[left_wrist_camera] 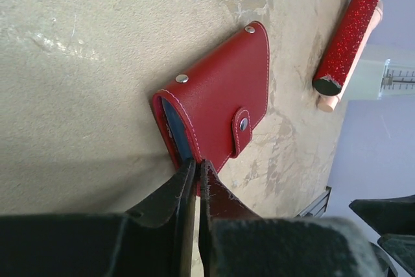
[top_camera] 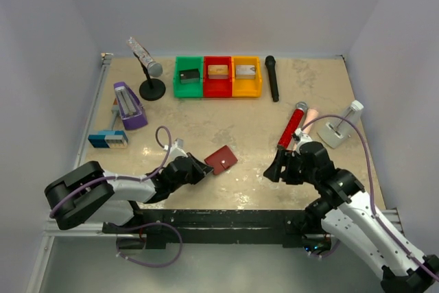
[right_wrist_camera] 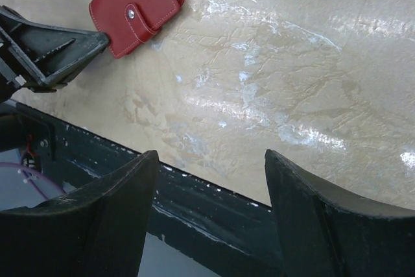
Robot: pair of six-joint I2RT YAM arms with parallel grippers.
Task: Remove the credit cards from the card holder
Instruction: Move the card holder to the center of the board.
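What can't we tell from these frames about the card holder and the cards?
Credit cards: none visible in any view; the card holder is snapped shut, hiding its pockets.
Left wrist view: left end effector tips meet the holder's edge; whether they pinch it is unclear.
Top view: what lies in the bins is too small to identify.

Left fingers (left_wrist_camera: 185,189) pressed together, pointing right; right fingers (right_wrist_camera: 123,205) spread wide.

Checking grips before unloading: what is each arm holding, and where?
The left fingers touch the flat dark red folding wallet at one corner; the right fingers, open, hold nothing.
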